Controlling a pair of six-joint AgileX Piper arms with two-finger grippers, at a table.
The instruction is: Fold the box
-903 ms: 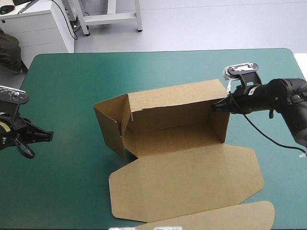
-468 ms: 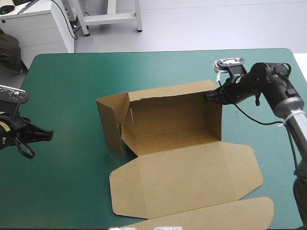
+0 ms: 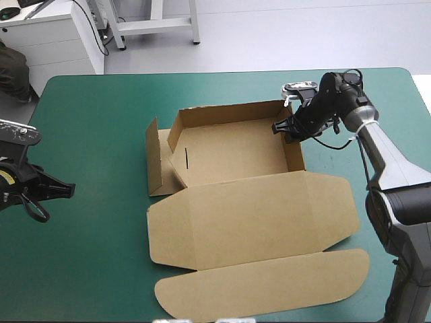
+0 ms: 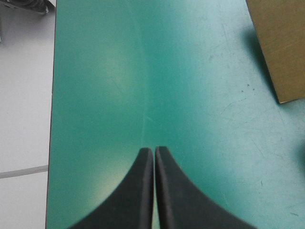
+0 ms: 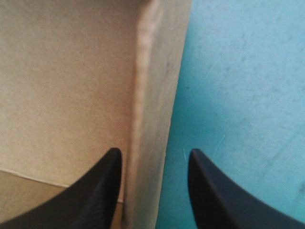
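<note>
The brown box (image 3: 229, 151) lies as an open tray in the middle of the table, its walls raised. Its lid (image 3: 256, 215) lies flat toward the near edge, with the tuck flap (image 3: 269, 286) beyond it. One end flap (image 3: 155, 158) stands out loose at the left end. My right gripper (image 3: 284, 128) is at the tray's right wall, open. In the right wrist view that gripper (image 5: 153, 155) straddles the wall (image 5: 152, 95), one finger inside the tray and one outside. My left gripper (image 3: 67, 190) is shut and empty, far left of the box. Ahead of the left gripper (image 4: 154, 149) is bare cover, with a box corner (image 4: 281, 47) off to one side.
Bare teal-green cover (image 3: 101, 121) stretches between the left gripper and the box, and along the far edge. The tuck flap reaches almost to the table's near edge. The right arm comes in over the right side of the table.
The box, tipped up earlier, now lies flat with its floor down, and has shifted toward the far edge. The right gripper moved left and farther away with the right wall. The left arm stayed still.
</note>
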